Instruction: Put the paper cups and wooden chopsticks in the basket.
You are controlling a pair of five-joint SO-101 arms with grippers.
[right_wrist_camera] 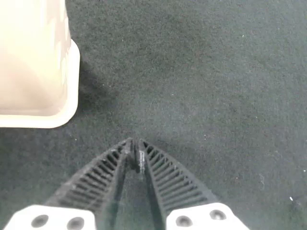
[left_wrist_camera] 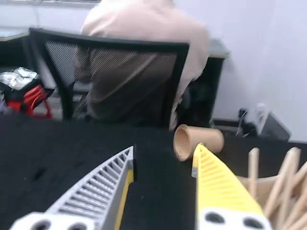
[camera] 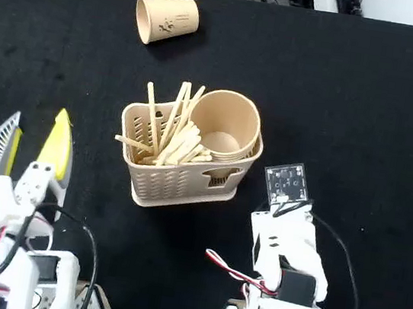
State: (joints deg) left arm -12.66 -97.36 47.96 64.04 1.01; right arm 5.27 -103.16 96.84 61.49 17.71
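Black cloth (camera: pixel 367 108) covered the table in the high view. The left gripper (camera: pixel 40 113) pointed away from its base toward the far edge, its grey and yellow fingers (camera: pixel 58 145) spread in a V with nothing between them. Off to that gripper's right, between the two arms, stood one basket (camera: pixel 179 181). In its half farther from the left gripper sat an upright cup (camera: pixel 225 122). Layered rims under its lip hinted at a stack, but the number could not be read. The nearer half held a bundle of chopsticks (camera: pixel 171 130), leaning and crossing too much to count. One lying cup (camera: pixel 166 20) rested on its side well beyond the left gripper, near the far edge and apart from the basket. The right arm (camera: pixel 285 250) stood folded just beside the basket's near corner, and its own wrist blocked sight of what lay beneath it.

From the left wrist, the gripper's two fingers stood wide apart and empty. The lying cup (left_wrist_camera: pixel 206 139) lay well ahead of them with its mouth turned this way, partly covered by the yellow finger (left_wrist_camera: pixel 218 187). A few chopstick tips rose beside that finger, cut off at the frame's edge. A chair (left_wrist_camera: pixel 115 72) stood behind the table.

From the right wrist, the right gripper (right_wrist_camera: pixel 135 143) pointed down at the cloth, its fingertips pressed together and gripping nothing. Whether they touched the cloth could not be told. One rounded corner of the basket (right_wrist_camera: pixel 38 72) sat near, off to this gripper's left, with the rest cut off.
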